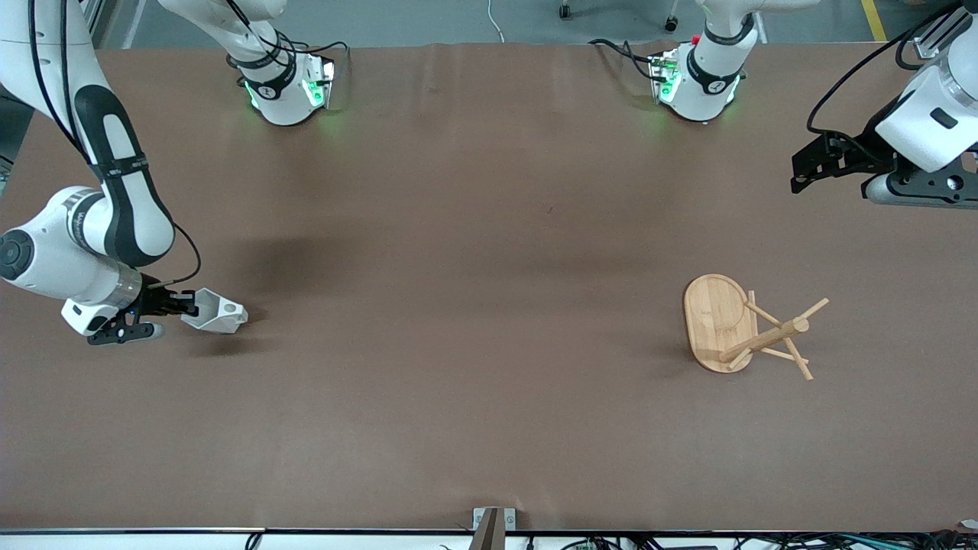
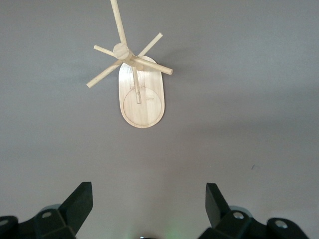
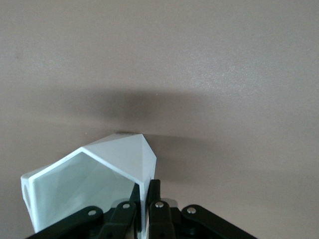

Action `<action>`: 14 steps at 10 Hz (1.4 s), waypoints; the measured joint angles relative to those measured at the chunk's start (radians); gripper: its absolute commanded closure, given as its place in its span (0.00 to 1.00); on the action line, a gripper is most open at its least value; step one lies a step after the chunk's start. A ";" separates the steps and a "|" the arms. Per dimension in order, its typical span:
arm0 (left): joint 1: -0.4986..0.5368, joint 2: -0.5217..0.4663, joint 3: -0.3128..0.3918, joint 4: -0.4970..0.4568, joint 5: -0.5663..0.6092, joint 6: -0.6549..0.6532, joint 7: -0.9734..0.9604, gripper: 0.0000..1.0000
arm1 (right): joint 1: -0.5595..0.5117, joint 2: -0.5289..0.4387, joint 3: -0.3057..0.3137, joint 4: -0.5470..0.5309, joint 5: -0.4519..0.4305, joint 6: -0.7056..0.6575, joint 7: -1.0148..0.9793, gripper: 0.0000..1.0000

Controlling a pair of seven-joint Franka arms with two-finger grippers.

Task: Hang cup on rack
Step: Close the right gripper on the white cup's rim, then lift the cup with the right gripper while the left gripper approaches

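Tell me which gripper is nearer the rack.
Left. The left gripper hangs open over the table near the rack. The right gripper is at the right arm's end, shut on the cup.

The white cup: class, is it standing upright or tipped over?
Upright. The white cup stands upright; the right gripper is shut on its rim.

table (image 1: 489, 229): brown matte surface | floor (image 1: 458, 19): grey | light: even, soft shadows
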 measured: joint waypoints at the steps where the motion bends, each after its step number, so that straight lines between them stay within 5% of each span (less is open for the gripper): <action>1: 0.000 0.000 0.000 0.000 0.000 0.000 0.009 0.00 | 0.001 0.000 0.001 0.012 0.000 -0.017 0.016 0.99; 6: -0.002 0.000 -0.003 0.000 -0.002 0.000 0.082 0.00 | 0.026 -0.008 0.018 0.350 0.036 -0.542 0.252 1.00; 9: -0.007 0.000 -0.042 -0.005 -0.004 0.000 0.195 0.00 | 0.068 -0.005 0.058 0.388 0.341 -0.736 0.314 1.00; 14: -0.011 0.023 -0.175 -0.032 -0.063 0.000 0.495 0.04 | 0.101 0.006 0.222 0.347 0.734 -0.714 0.370 1.00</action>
